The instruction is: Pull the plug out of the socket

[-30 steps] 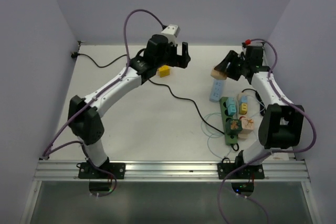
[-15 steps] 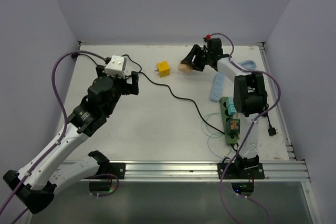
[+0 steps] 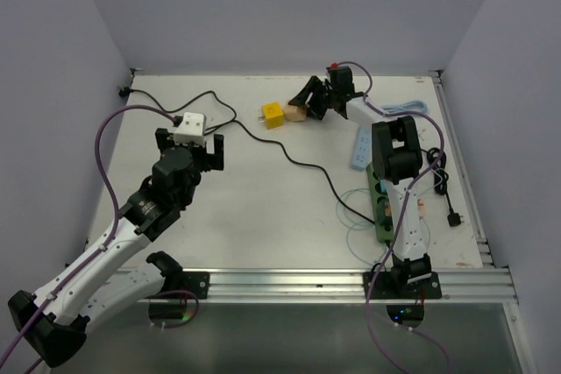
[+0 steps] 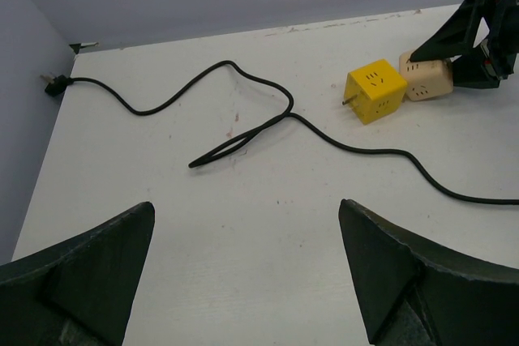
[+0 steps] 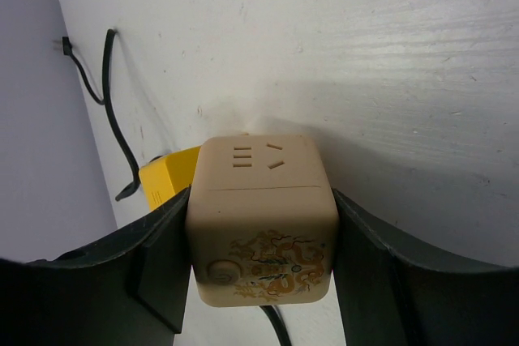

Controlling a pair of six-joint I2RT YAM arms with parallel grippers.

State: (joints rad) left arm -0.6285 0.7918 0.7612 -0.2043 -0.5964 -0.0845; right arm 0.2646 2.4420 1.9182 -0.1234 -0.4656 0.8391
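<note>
While the beige plug cube sits clamped between the two dark fingers of the right gripper, it is far from the socket it belongs to. The dark green power strip lies on the right near part of the white table, running near to far, and is largely hidden behind the right arm. The light blue strip lies just beyond its far end. The right arm reaches to the far middle of the table, where the plug cube is low over the surface, just right of a yellow plug cube. Whether the two cubes touch cannot be told. The beige cube's face with the outlet slots is visible to the wrist camera, and a gold pattern shows on the side nearest it.

The left gripper hangs over the left half of the table with its jaws spread wide and nothing between them. Beyond it, a black cable snakes from the far left corner, folds into a narrow loop, and runs on to the right.
</note>
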